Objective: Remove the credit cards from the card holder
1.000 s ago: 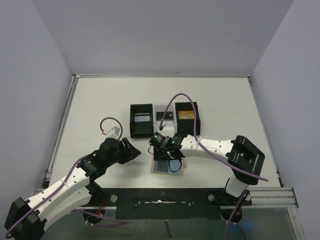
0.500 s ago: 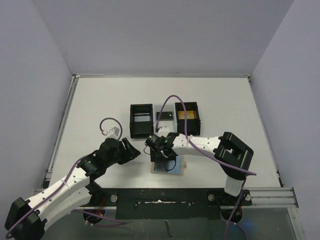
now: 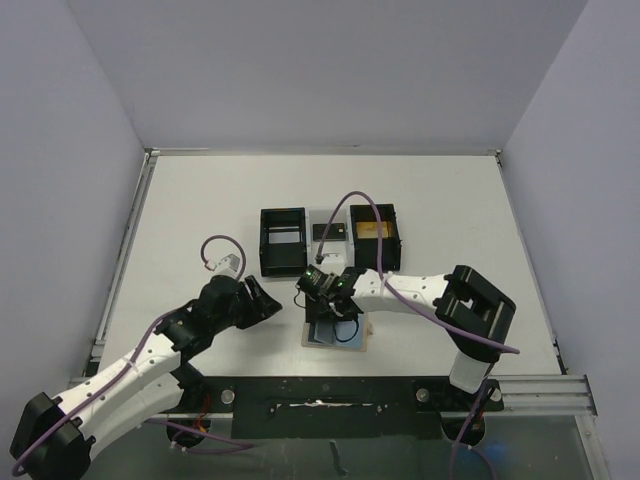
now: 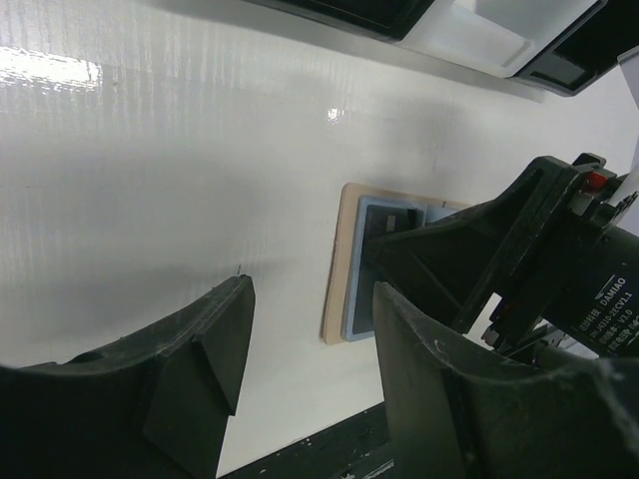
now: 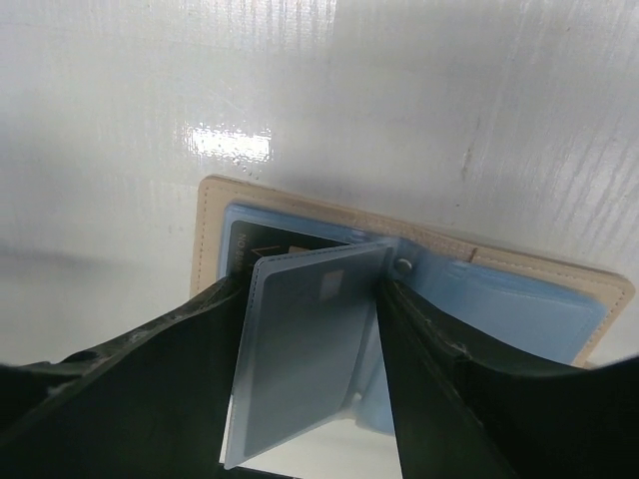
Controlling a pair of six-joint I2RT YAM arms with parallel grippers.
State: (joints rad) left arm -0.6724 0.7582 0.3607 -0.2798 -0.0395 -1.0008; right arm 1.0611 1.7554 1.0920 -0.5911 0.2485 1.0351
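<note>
The tan card holder (image 3: 356,343) lies open on the table near the front edge, blue-grey panels up; it also shows in the left wrist view (image 4: 342,261) and the right wrist view (image 5: 519,299). My right gripper (image 3: 335,312) (image 5: 310,329) hangs right over it, with its two fingers against the side edges of a clear sleeve (image 5: 305,349) holding a dark card, which is tilted up off the left panel. A second dark card (image 5: 250,244) lies in the panel beneath. My left gripper (image 3: 266,303) (image 4: 310,329) is open and empty, just left of the holder.
Three trays, the outer two black and the middle one white, stand side by side behind the holder, with a silver card on the left, a dark card (image 3: 328,232) in the middle and a gold card (image 3: 372,231) on the right. A black rail (image 3: 320,392) runs along the front edge.
My right gripper shifted a little left over the card holder, then back right. The left arm has not moved.
</note>
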